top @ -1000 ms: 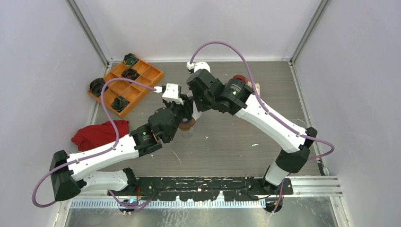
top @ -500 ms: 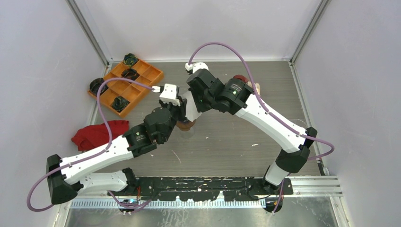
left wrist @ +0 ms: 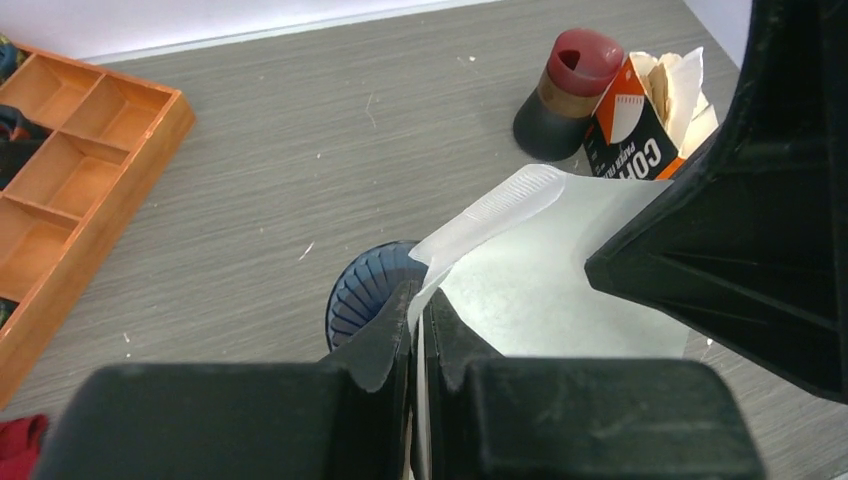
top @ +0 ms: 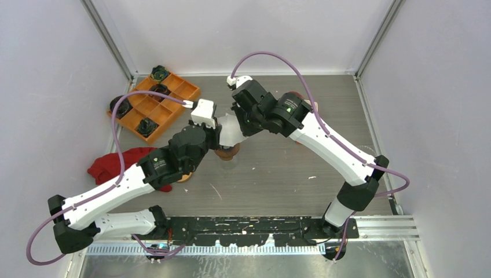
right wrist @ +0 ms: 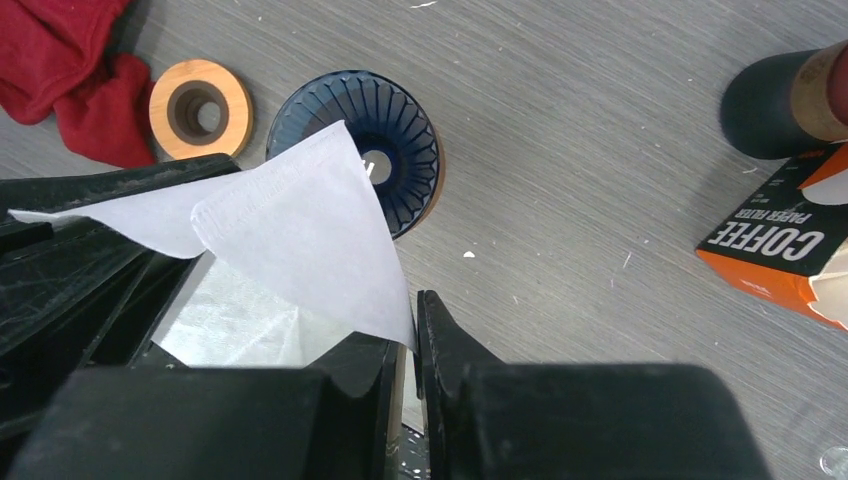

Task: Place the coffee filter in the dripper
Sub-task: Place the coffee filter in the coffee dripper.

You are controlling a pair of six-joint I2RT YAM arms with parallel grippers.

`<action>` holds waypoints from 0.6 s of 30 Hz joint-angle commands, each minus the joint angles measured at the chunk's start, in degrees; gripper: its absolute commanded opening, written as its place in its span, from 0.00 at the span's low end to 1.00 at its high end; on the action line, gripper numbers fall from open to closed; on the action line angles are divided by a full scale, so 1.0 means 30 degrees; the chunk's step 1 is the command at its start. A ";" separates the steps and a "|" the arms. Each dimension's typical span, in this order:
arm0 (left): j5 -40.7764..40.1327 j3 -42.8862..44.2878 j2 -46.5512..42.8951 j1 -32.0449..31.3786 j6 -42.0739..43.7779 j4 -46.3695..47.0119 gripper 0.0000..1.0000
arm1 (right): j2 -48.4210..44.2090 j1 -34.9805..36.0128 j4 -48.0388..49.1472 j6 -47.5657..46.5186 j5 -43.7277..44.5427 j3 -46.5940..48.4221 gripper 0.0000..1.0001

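Note:
The white paper coffee filter (top: 231, 131) hangs between my two grippers, just above the dark blue ribbed dripper (top: 227, 152). My left gripper (left wrist: 417, 300) is shut on one edge of the filter (left wrist: 540, 290), with the dripper (left wrist: 362, 290) right beyond its fingertips. My right gripper (right wrist: 413, 305) stands slightly open. A corner of the filter (right wrist: 290, 230) reaches down into the narrow gap and lies against one finger. Below it the dripper (right wrist: 395, 150) stands upright on its wooden base, partly covered by the filter.
An orange compartment tray (top: 173, 92) with dark parts sits at the back left. A red cloth (top: 116, 164) lies left of the arms, with a wooden ring (right wrist: 198, 108) beside it. The orange coffee filter box (left wrist: 640, 130) and a dark, maroon-topped object (left wrist: 565, 95) stand behind the dripper.
My left gripper has drawn back to the left and closed on the filter's edge. My right gripper's jaws, earlier clamped on the filter, have parted a little. The filter stays over the dripper.

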 commanded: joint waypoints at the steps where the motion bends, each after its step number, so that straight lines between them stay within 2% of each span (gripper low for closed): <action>1: 0.0715 0.1377 -0.0416 0.0407 -0.0893 -0.2339 0.07 | 0.0201 -0.0323 0.0888 -0.0645 -0.1577 0.0801 0.16; 10: 0.3775 0.2628 -0.0040 0.2463 -0.2353 -0.5451 0.05 | 0.0449 -0.0871 0.1041 -0.1102 -0.2577 0.0925 0.17; 18: 0.5830 0.3947 0.0576 0.3621 -0.2359 -0.7569 0.05 | 0.0814 -0.1140 0.1331 -0.1370 -0.3375 0.1020 0.18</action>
